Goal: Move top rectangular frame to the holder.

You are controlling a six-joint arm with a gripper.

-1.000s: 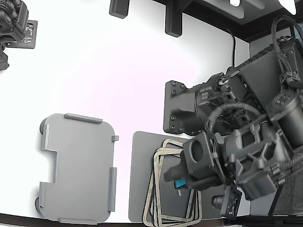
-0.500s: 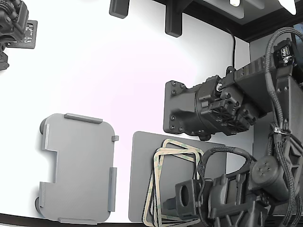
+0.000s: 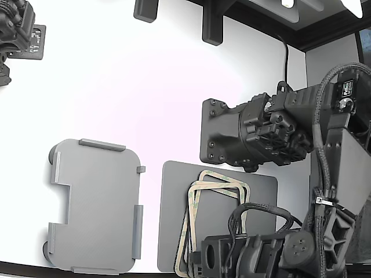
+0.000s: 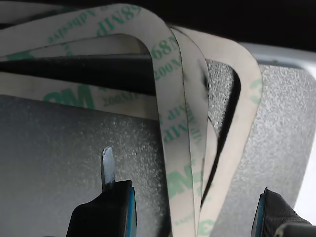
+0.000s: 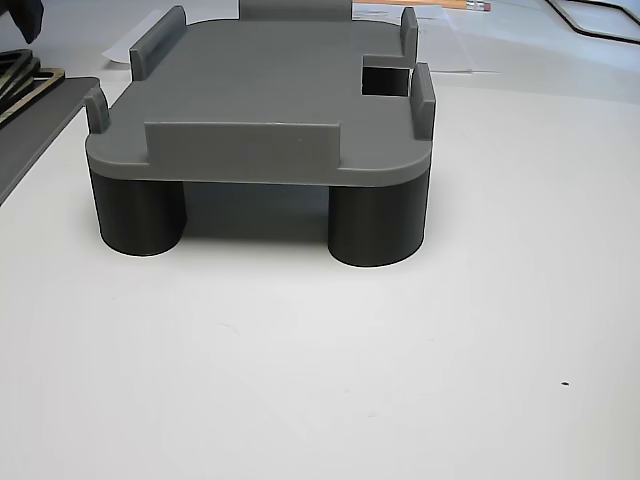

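Note:
Four alike beige frames (image 3: pixel 217 184) lie fanned in a stack on a dark grey mat (image 3: pixel 173 214). The top rectangular frame (image 4: pixel 173 123) shows green adhesive print in the wrist view. My gripper (image 4: pixel 190 197) is open just above the mat, one blue-padded finger (image 4: pixel 112 197) inside the frames' opening and the other (image 4: pixel 274 212) outside, so the stacked frame sides lie between them. Contact cannot be told. In the exterior view the gripper (image 3: pixel 197 262) sits low over the stack's near end. The light grey holder (image 3: pixel 93 205) stands bare to the exterior view's left, also seen in the other view (image 5: pixel 260 100).
The arm's black base (image 3: pixel 232 139) and cables rise at the exterior view's right, beside the mat. A second arm (image 3: pixel 14 29) sits at the far left corner. Dark fixtures (image 3: pixel 211 23) hang at the back edge. The mat's edge (image 5: pixel 30 130) lies next to the holder.
The arm has swung down toward the exterior view's bottom edge. The gripper went from over the middle of the frames to their near end, and sits lower.

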